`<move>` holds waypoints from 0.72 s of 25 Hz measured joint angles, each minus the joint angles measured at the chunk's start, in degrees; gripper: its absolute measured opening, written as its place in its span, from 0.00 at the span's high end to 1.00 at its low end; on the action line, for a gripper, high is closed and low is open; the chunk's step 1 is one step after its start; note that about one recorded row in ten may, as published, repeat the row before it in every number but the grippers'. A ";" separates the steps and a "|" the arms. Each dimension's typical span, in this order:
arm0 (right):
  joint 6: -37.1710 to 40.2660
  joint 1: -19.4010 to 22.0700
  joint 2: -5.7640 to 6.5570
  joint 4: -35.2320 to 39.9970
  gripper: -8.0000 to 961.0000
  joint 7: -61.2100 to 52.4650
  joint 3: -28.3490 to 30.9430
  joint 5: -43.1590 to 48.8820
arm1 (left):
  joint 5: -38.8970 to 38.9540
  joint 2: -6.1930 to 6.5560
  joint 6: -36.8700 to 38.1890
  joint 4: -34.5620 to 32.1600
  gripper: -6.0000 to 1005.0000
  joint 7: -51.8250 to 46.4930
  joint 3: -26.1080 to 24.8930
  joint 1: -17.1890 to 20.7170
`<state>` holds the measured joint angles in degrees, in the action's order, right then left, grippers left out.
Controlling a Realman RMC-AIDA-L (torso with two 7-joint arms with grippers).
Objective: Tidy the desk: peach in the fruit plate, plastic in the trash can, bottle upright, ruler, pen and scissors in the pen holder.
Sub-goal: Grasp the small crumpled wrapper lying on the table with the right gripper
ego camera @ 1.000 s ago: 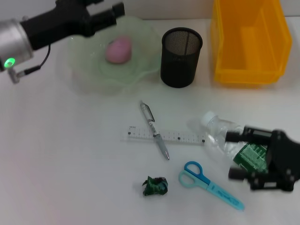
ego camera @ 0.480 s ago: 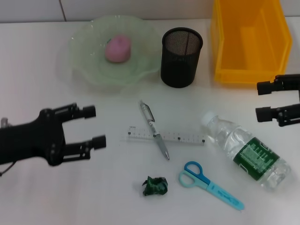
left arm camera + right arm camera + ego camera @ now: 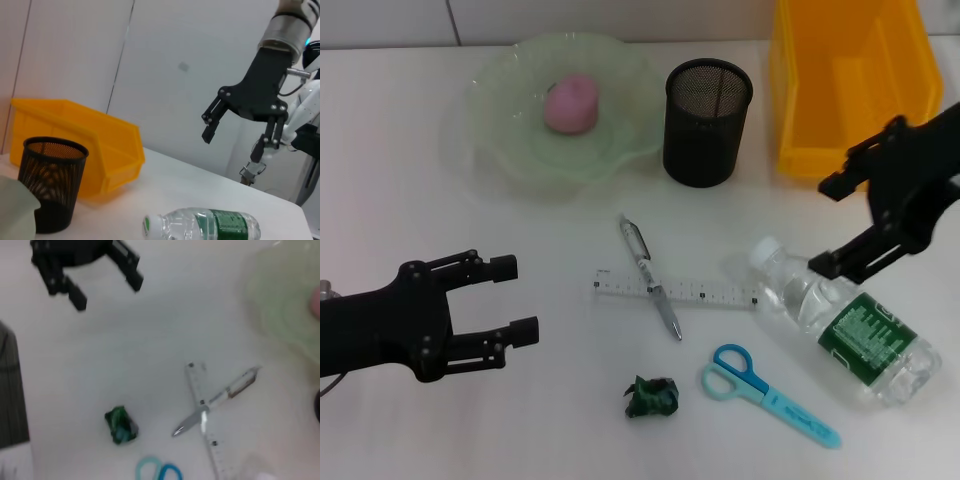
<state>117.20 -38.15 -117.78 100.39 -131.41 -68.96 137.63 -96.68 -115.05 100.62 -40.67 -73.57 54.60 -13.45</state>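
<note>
A pink peach [image 3: 572, 104] lies in the green fruit plate [image 3: 490, 130]. The clear bottle [image 3: 845, 320] lies on its side at the right, and my right gripper [image 3: 825, 225] hovers open well above it. Pen [image 3: 648, 275] crosses the ruler [image 3: 710, 293] mid-table. Blue scissors [image 3: 770, 395] and the crumpled green plastic [image 3: 651, 396] lie nearer the front. My left gripper [image 3: 515, 298] is open at the front left, holding nothing. The black mesh pen holder [image 3: 707, 122] stands beside the yellow trash can [image 3: 850, 90].
The left wrist view shows the right gripper [image 3: 234, 142] above the lying bottle [image 3: 205, 225], with the pen holder [image 3: 50, 182] and yellow bin [image 3: 80, 145] behind. The right wrist view shows the left gripper [image 3: 106, 291], plastic [image 3: 120, 425], pen [image 3: 220, 400] and ruler [image 3: 205, 435].
The left gripper left the plate and now sits low at the front left. In the last half second the right gripper tilted and swung toward the bottle's cap end.
</note>
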 joint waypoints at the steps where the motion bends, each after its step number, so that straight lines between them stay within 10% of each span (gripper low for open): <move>1: 0.03 -0.64 -0.54 -0.11 0.15 0.00 -2.37 1.23 | -0.05 0.00 -0.09 0.20 0.19 0.00 0.00 -0.03; 8: -5.77 -0.58 -1.66 -7.49 0.15 4.92 -18.11 1.63 | -4.21 0.23 -0.21 0.93 0.19 -0.02 -0.43 -0.83; 18: -13.46 -2.13 -1.69 -18.38 0.15 9.93 -23.77 -5.80 | -8.64 2.46 0.46 1.13 0.19 -0.73 -4.61 -0.43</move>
<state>103.74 -40.28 -119.47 82.01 -121.48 -92.73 131.84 -105.32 -112.59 101.07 -39.55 -74.30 49.99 -13.88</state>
